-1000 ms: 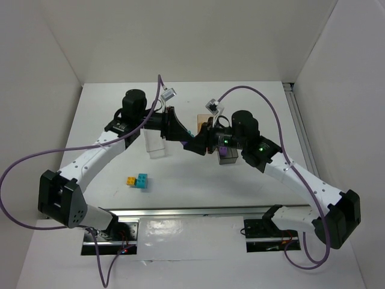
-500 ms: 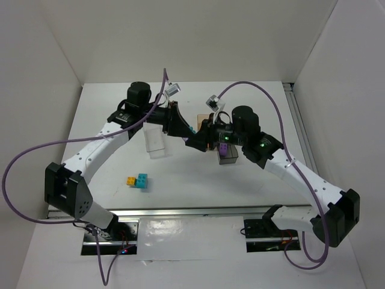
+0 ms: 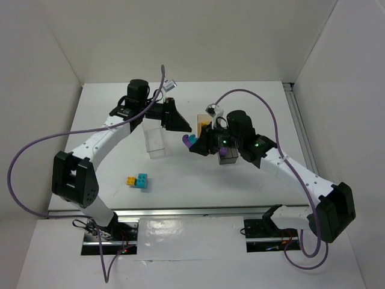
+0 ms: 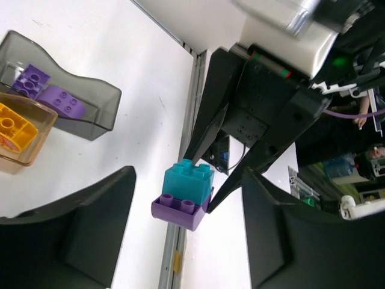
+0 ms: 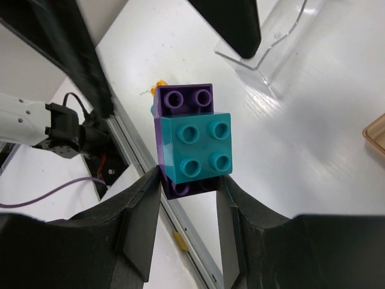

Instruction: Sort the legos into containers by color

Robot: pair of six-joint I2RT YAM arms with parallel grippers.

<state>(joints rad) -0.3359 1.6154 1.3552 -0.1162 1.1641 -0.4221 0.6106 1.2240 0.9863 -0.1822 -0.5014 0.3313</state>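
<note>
1. The right gripper (image 5: 188, 186) is clenched on the purple-and-teal clump (image 5: 191, 143), held in the air just right of the clear bin (image 3: 155, 144). The left gripper (image 3: 179, 122) is spread and empty, facing the clump from beside the clear bin's far right corner.
2. Risk: the clump is two colours joined. Released into any bin as it is, it mis-sorts. It probably needs pulling apart first.
3. Risk: the right fingers (image 5: 141, 223) pinch only one end of the purple brick. A pull from the left side could lever the clump out and drop it onto the table (image 3: 180, 180).
4. Risk: the two grippers sit nose to nose with little room, so a finger clash is likely if the left one closes off-line.
5. The orange bin (image 4: 24, 153), right of the clear bin, holds a yellow-orange brick (image 4: 13, 124). The dark grey bin (image 4: 90, 114), further right, holds purple bricks (image 4: 30, 78). No brick is seen in the clear bin.
6. A yellow-and-teal clump (image 3: 138, 180) lies on the near side of the clear bin, well apart and also joined.
7. In the way: the right wrist hangs over the dark grey bin, and cables (image 3: 240, 90) loop above it.
</note>
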